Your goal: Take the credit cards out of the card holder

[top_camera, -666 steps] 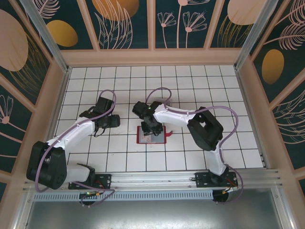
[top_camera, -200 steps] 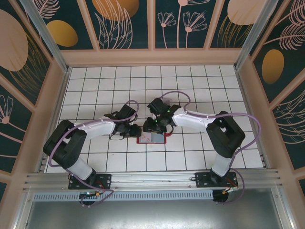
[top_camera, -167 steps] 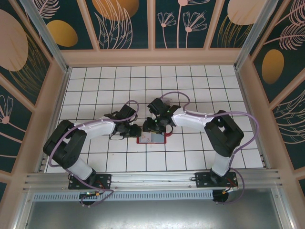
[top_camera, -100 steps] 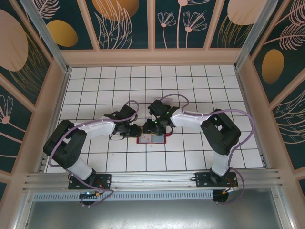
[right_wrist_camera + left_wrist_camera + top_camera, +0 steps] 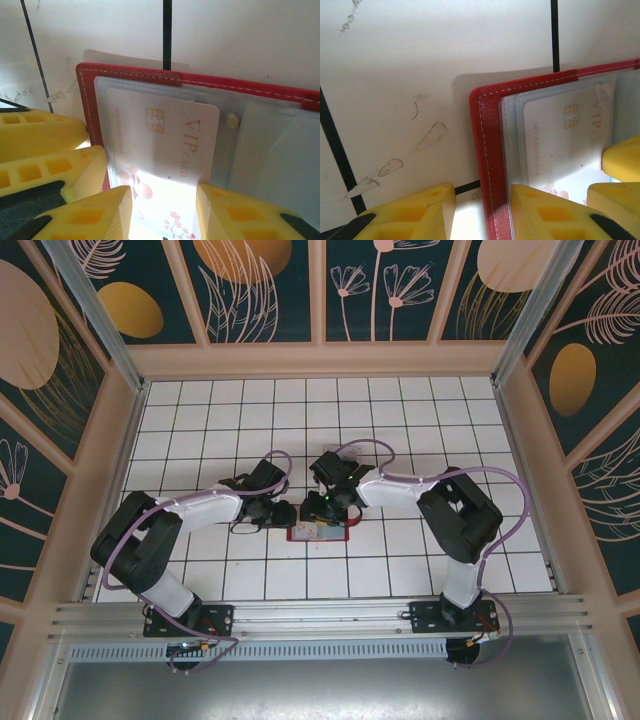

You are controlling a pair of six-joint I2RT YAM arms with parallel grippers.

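Note:
The red card holder [image 5: 318, 533] lies open on the white tiles, its red border [image 5: 250, 86] framing clear grey pockets. A pale VIP credit card [image 5: 170, 130] with a gold chip sits in the left pocket and is partly slid out toward the wallet's middle. My right gripper [image 5: 165, 194] is partly open, its yellow fingers standing over the card on either side of its lower part. My left gripper [image 5: 484, 192] is partly open and straddles the wallet's red left edge [image 5: 487, 130], one finger on the tile and one on the pocket. In the top view both grippers [image 5: 288, 513] [image 5: 326, 509] meet over the wallet.
A small snap stud [image 5: 231, 120] sits beside the card, with a clear pocket [image 5: 280, 150] right of it. The right gripper's fingers [image 5: 620, 160] crowd the left wrist view. Wooden walls [image 5: 320, 360] ring the tiled floor, and a metal rail [image 5: 320, 610] runs along the near edge.
The left gripper came in from the left to the wallet's left edge, then held still. The right gripper backed off slightly, and its elbow swung left over the last second.

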